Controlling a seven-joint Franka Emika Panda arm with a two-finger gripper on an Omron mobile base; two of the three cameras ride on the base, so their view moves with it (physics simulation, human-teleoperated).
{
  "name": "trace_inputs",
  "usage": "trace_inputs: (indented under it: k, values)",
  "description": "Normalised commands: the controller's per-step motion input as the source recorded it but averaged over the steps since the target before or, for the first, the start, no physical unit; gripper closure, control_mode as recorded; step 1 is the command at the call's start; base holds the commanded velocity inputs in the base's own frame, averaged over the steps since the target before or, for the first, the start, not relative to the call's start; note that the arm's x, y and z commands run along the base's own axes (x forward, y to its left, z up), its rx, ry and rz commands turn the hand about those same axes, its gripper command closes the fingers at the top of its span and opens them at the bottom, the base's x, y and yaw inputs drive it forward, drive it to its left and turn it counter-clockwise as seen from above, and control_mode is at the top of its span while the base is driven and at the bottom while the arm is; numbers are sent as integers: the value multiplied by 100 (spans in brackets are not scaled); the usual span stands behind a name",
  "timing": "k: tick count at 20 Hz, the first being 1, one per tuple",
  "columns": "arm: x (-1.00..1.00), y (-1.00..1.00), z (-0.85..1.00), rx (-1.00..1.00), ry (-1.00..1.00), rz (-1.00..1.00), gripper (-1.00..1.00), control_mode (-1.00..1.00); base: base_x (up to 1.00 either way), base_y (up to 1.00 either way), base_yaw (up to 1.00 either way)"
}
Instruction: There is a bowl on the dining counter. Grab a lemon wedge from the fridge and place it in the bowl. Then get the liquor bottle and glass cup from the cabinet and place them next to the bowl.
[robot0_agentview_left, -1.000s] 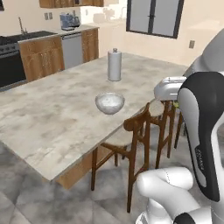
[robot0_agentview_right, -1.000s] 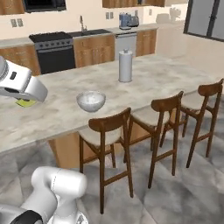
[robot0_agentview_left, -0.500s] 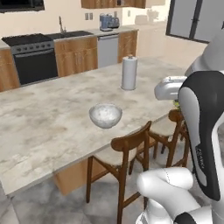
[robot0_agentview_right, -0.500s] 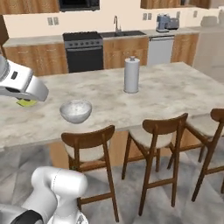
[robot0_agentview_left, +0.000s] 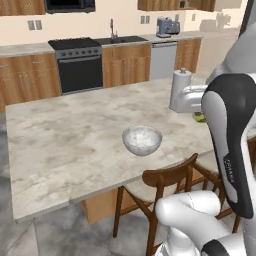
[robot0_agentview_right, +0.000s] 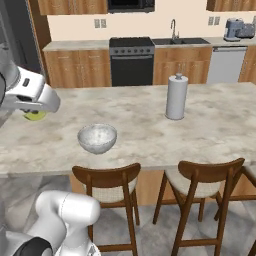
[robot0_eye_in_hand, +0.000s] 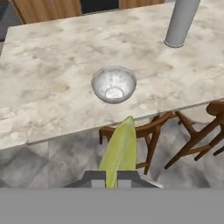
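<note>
1. the yellow-green lemon wedge (robot0_eye_in_hand: 120, 148) sits pinched in the hand (robot0_eye_in_hand: 111, 178), sticking out past the two dark fingertips, held in the air off the near edge of the tabletop.
2. the hand is closed on the wedge, above the wooden chairs (robot0_eye_in_hand: 144, 131).
3. the round speckled grey bowl (robot0_eye_in_hand: 113, 84) stands on the pale marble tabletop (robot0_eye_in_hand: 52, 78), near its front edge, apart from the wedge.
4. a tall grey paper towel roll (robot0_agentview_right: 176, 97) stands upright further back on the tabletop, well apart from the bowl.
5. behind is a black stove (robot0_agentview_right: 131, 61).
</note>
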Motion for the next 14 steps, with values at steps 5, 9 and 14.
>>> trace_inputs:
  k: [5,9,14]
  values:
    - [100,-25,-46,0,20,33,100,-100,0,0,0]
    - [100,-9,-62,0,16,22,100,-100,0,0,0]
    - [95,0,-47,0,9,10,100,-100,0,0,0]
